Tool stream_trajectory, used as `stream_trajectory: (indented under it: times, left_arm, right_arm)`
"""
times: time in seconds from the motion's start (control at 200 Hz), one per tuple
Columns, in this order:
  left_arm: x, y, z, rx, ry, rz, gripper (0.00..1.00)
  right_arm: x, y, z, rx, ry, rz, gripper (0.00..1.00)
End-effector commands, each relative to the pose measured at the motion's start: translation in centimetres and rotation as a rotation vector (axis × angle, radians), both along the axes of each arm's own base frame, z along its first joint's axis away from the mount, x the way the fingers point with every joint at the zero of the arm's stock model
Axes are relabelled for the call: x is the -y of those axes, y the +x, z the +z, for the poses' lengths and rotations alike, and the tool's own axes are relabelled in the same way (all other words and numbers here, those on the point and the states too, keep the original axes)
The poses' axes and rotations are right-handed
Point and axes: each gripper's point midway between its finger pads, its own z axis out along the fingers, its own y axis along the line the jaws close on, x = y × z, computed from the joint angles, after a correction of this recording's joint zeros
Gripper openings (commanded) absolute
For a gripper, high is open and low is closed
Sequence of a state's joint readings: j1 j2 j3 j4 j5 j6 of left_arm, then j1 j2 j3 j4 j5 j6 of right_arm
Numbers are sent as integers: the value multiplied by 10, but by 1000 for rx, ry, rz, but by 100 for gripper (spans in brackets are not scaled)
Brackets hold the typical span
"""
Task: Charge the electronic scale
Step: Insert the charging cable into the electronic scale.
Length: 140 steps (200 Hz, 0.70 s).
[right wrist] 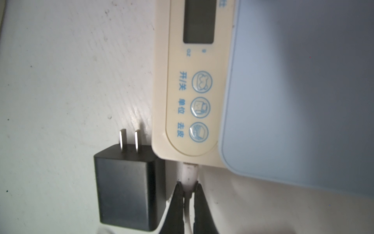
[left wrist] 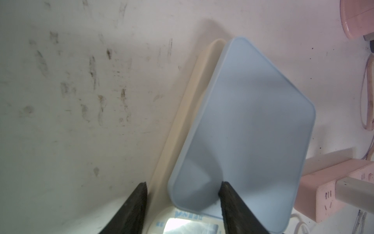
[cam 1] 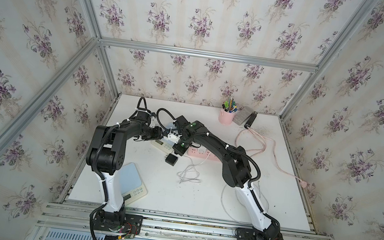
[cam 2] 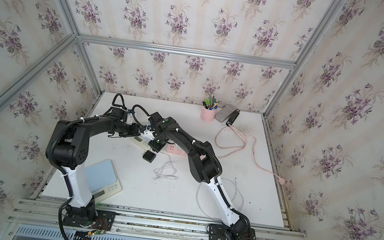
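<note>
At the near-left corner of the table (cam 1: 224, 207) a second scale (cam 1: 130, 178) lies untouched and, as things stand, plays no part. Further in, near the middle, the white cable (cam 1: 189, 175) lies in a loose tangle, slack enough that its end can be steered without dragging. Just beyond it the black adapter (right wrist: 129, 188) lies beside a corner of the electronic scale (right wrist: 263, 91) with its prongs bare, so no power is connected yet.

The electronic scale sits left of the table's centre, under both wrists. The right gripper (right wrist: 188, 186) is clamped on the cable's white plug (right wrist: 189, 172) close behind its head, a short hold that probably keeps the tip stiff for pushing. The head meets the port in the scale's cream edge, though how deep it sits cannot be told. The left gripper (left wrist: 183, 183) has its jaws partly apart astride the scale's long side. One finger (left wrist: 139, 202) is outside the cream body and the other is over the blue platform. This is likely a brace so the light scale does not slide away from the push, but whether it actually pinches cannot be told.

To the right of the scale the pink power strip (cam 1: 202, 154) waits for the adapter. Along the far edge a pink pen cup (cam 1: 226, 117) and a stapler (cam 1: 251, 120) stand clear of the work.
</note>
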<state>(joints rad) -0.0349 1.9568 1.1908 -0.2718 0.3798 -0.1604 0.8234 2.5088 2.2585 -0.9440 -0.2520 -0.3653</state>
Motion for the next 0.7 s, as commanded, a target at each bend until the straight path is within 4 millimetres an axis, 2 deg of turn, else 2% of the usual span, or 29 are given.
stream_trajectory:
  times: [0.0, 0.37, 0.38, 0.395, 0.525, 0.575, 0.604, 0.614, 0.629, 0.694]
  left_arm:
    - [26, -103, -28, -438, -108, -27, 57]
    - [30, -111, -27, -443, -129, -16, 56]
    - [30, -112, -27, -444, -131, -15, 56]
    - [30, -112, -28, -445, -132, -15, 56]
    - [25, -108, -29, -431, -109, 0, 58]
    - [20, -102, -26, -416, -97, 11, 60]
    - [17, -99, -24, -405, -91, 18, 61]
    - [16, -97, -23, -400, -90, 22, 61]
    - [14, -94, -22, -392, -86, 26, 61]
    - [7, -81, -15, -356, -72, 40, 63]
  right_arm:
    - [-63, 45, 44, 199, 299, 3, 0]
    - [-67, 54, 45, 231, 323, -33, 0]
    - [-67, 53, 29, 215, 305, -32, 0]
    - [-66, 53, 23, 210, 299, -30, 0]
    - [-67, 55, 22, 226, 293, -14, 0]
    - [-63, 56, 28, 239, 285, -19, 12]
    - [-60, 55, 23, 238, 269, -21, 20]
    - [-60, 55, 38, 255, 283, -22, 22]
    - [-58, 55, 43, 263, 285, -22, 25]
    - [-50, 55, 48, 282, 265, -38, 34]
